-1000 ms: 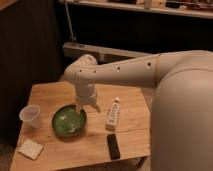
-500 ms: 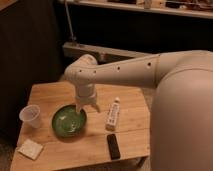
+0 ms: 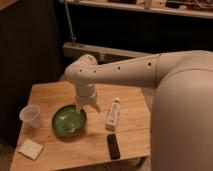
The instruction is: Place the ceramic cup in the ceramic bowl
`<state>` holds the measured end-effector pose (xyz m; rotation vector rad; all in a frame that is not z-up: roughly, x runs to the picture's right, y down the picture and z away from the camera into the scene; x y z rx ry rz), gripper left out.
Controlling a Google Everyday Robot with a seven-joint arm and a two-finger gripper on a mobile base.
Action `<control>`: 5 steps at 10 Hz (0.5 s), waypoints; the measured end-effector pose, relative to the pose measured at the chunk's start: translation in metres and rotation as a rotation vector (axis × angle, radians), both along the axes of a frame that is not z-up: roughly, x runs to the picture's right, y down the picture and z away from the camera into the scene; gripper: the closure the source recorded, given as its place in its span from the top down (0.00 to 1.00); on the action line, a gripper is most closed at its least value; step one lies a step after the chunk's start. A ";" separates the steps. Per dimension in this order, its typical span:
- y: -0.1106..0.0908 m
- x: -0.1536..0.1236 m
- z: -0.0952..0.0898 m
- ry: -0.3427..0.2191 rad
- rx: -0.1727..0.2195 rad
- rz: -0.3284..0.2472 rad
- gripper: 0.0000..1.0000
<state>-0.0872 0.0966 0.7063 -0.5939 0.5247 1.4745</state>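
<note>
The white arm (image 3: pixel 125 70) stretches out, its gripper (image 3: pixel 86 107) hanging straight down at the end, fingers (image 3: pixel 78 106) spread apart

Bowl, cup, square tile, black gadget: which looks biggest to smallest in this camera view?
1. bowl
2. cup and square tile, too alike to rank
3. black gadget
The tool hangs open above the bowl's far rim.

Likely a lab or test room: a small wooden worktop (image 3: pixel 137 107) before dark walls (image 3: pixel 30 45), a shelf (image 3: pixel 150 9) above, and a white robot arm (image 3: pixel 125 72) over it. Its gripper (image 3: pixel 86 109) hangs over the bowl's (image 3: pixel 64 126) right edge, fingers (image 3: pixel 78 107) apart.
</note>
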 end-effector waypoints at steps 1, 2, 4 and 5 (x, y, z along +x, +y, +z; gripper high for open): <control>-0.004 0.004 0.002 -0.003 0.002 0.009 0.65; -0.005 0.004 0.002 -0.009 0.004 0.015 0.65; -0.006 0.000 0.002 -0.017 0.003 0.017 0.65; -0.009 0.000 0.003 -0.032 0.000 0.030 0.65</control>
